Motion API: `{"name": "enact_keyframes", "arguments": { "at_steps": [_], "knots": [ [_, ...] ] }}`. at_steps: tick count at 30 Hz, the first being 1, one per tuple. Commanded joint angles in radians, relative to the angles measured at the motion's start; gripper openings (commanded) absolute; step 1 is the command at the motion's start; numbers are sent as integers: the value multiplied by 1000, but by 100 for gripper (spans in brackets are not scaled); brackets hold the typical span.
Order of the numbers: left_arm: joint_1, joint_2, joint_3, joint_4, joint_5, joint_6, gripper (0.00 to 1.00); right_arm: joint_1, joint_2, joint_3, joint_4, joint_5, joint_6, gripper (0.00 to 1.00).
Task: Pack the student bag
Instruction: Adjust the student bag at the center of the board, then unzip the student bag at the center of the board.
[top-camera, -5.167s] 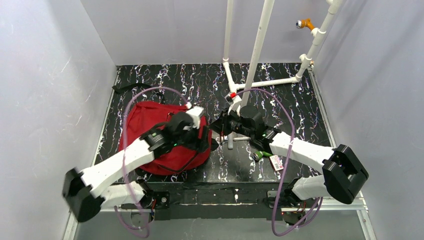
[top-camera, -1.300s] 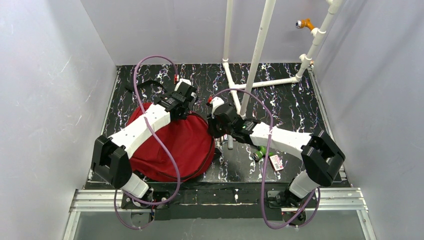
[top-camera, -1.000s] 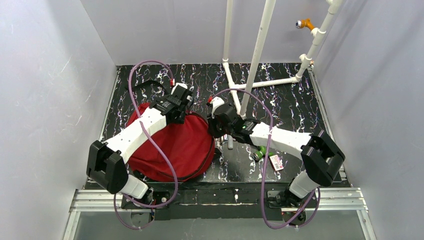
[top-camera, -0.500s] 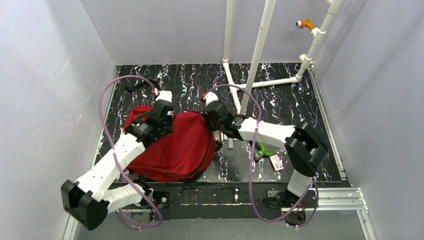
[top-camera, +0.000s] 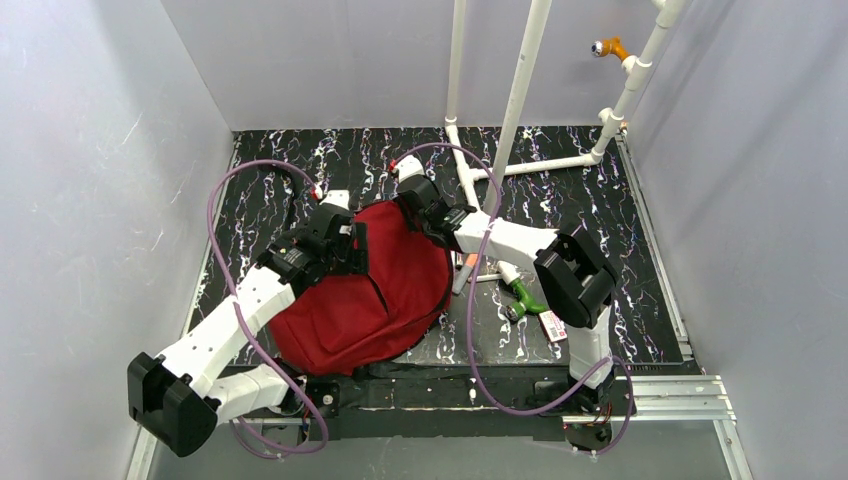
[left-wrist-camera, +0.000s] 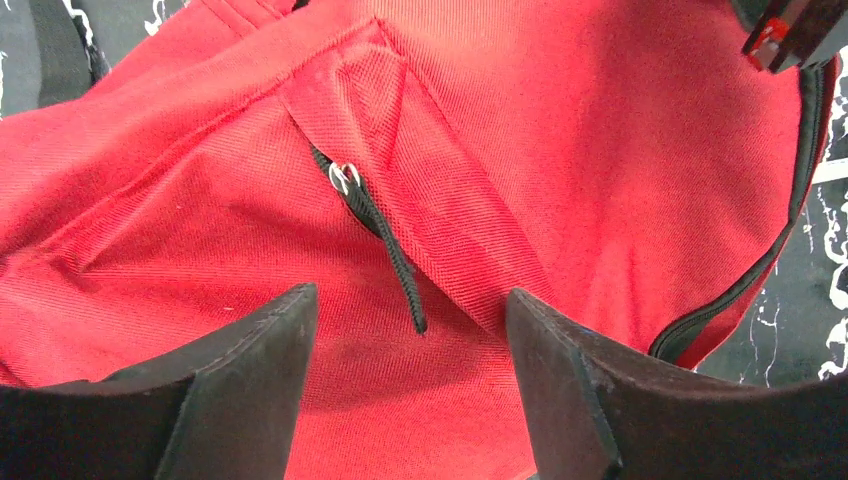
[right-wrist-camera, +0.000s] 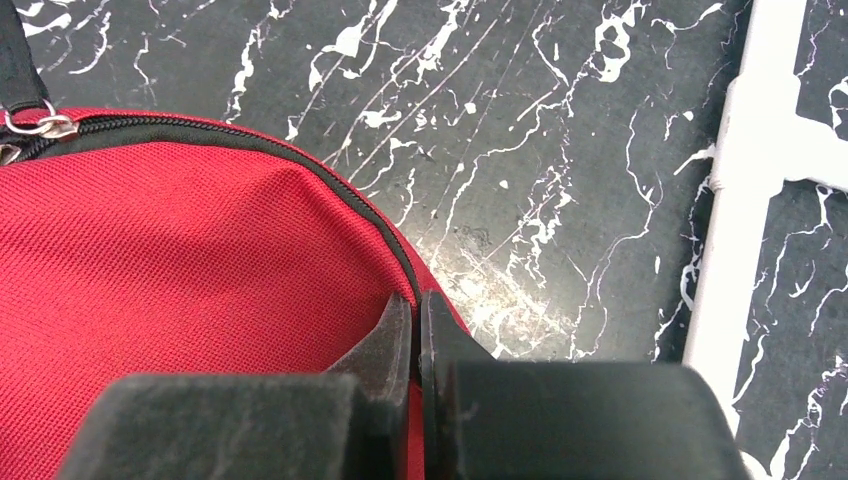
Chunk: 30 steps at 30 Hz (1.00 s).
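The student bag (top-camera: 370, 290) is a large red backpack lying flat on the black marbled table, left of centre. My left gripper (top-camera: 348, 250) hovers open just above its front panel. In the left wrist view the fingers (left-wrist-camera: 262, 370) straddle red fabric (left-wrist-camera: 600, 150) near a black zipper cord (left-wrist-camera: 385, 240) and touch nothing. My right gripper (top-camera: 418, 205) is at the bag's far right rim. There it (right-wrist-camera: 415, 310) is shut on the edge of the bag (right-wrist-camera: 150, 250), with the black zipper trim (right-wrist-camera: 250, 140) running in between the jaws.
A white pipe frame (top-camera: 515, 120) stands behind and right of the bag, and one bar (right-wrist-camera: 740, 200) lies close to my right gripper. An orange pen (top-camera: 462, 265), a green-handled tool (top-camera: 525, 297) and a tagged card (top-camera: 553, 325) lie right of the bag. Grey walls enclose the table.
The left gripper has let go, opened and shifted right over the bag's front. The right gripper, shut on the rim, has moved toward the back and the bag's outline has spread right.
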Motion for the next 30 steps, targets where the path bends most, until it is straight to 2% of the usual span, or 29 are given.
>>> {"name": "enact_keyframes", "arguments": {
  "at_steps": [1,2,3,5,8,11,13,15,18,19,21,24,26,30],
  "knots": [
    [6,-4,89,-25,-57,25,69,-14,-39,25,-10,30,-38,1],
    [10,-9,101,-30,-78,29,70,-14,-41,29,-25,35,-42,1],
    [15,-14,110,-33,-100,33,70,-14,-43,40,-49,32,-44,7],
    [25,-29,126,-39,-143,40,70,-14,-53,66,-114,5,-42,30],
    [48,-46,143,-38,-172,49,68,4,-100,79,-152,-33,-33,51],
    [74,-17,158,-24,-109,52,67,40,-163,56,-158,-59,-20,66],
    [85,28,176,-26,-47,46,65,58,-205,33,-165,-87,1,72],
    [88,71,194,-36,-25,36,57,70,-247,-7,-166,-151,33,76],
    [92,85,192,-15,-7,44,40,74,-322,-127,-54,-391,108,78],
    [92,83,188,-4,-2,51,37,81,-348,-169,6,-474,135,79],
    [93,77,179,9,3,59,36,112,-371,-244,117,-542,186,80],
    [93,75,171,10,20,62,32,176,-379,-315,227,-520,236,81],
    [92,70,155,9,28,56,28,198,-364,-327,249,-494,254,77],
    [93,56,129,-15,23,47,31,215,-323,-299,257,-458,248,72]
  ]
}}
